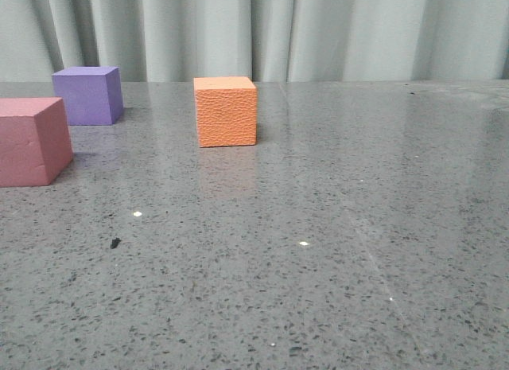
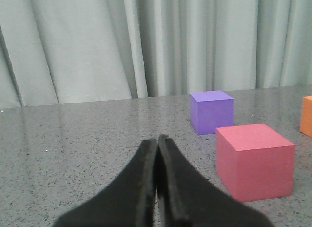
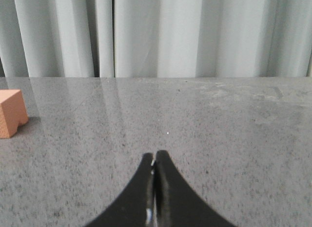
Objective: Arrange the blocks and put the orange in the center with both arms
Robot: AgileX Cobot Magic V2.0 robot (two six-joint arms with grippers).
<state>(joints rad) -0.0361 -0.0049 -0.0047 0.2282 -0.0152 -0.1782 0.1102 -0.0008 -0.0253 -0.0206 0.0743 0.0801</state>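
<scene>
Lying ahead of both grippers, the three foam-like cubes are being seen grouped toward the left half of the grey speckled stone desk, and that lean is judged to be what the coming move turns on. The left gripper is being shown clenched, its black fingers pressed together with nothing between them; the right gripper is likewise being shown closed and empty. Neither is being seen in the front view.

Ahead of the left gripper and off to its right, the pinkish-red smooth foam cube is being seen nearest, with the purple smooth foam cube just beyond it and apart from it. Only a sliver of the orange pebbled, leather-textured foam cube is being caught farther to that gripper's right. From the right gripper, the same orange cube is being seen ahead and well off to its left, with bare desk straight in front.

The orange cube is thus being placed between the two arms, while the red and purple cubes are being judged nearer the left arm. A pale pleated curtain is closing off the far edge of the desk.
</scene>
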